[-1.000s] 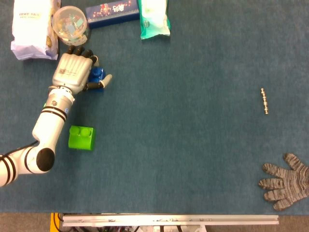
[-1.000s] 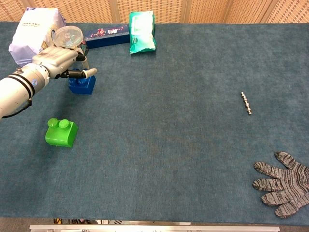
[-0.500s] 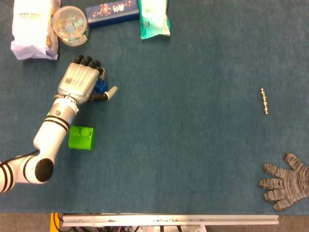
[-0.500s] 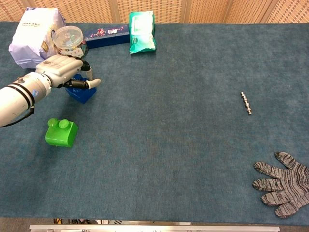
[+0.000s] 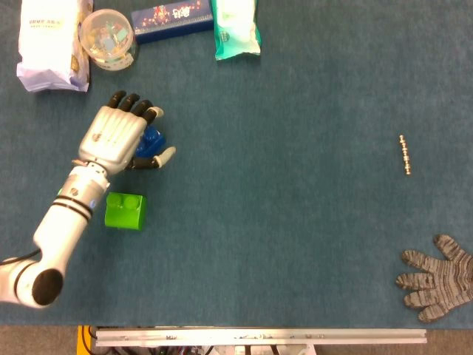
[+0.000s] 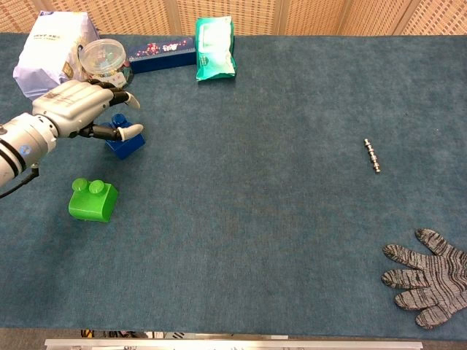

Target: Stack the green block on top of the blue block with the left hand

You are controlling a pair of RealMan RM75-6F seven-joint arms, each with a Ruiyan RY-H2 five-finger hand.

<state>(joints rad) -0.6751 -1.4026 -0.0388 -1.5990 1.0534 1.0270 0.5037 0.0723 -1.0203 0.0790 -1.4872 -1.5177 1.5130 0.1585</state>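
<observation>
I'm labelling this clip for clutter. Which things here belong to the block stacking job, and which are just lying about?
Part of the job:
green block
blue block
left robot hand, over the blue block

Lying about:
white bag
clear tub
dark blue box
green packet
small metal chain
grey knit glove

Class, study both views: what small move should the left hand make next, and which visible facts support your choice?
Probably open and draw back toward the green block. The left hand sits over the blue block, which looks tilted under its fingers, while the green block it must stack on stands apart, untouched, nearer the robot.
</observation>
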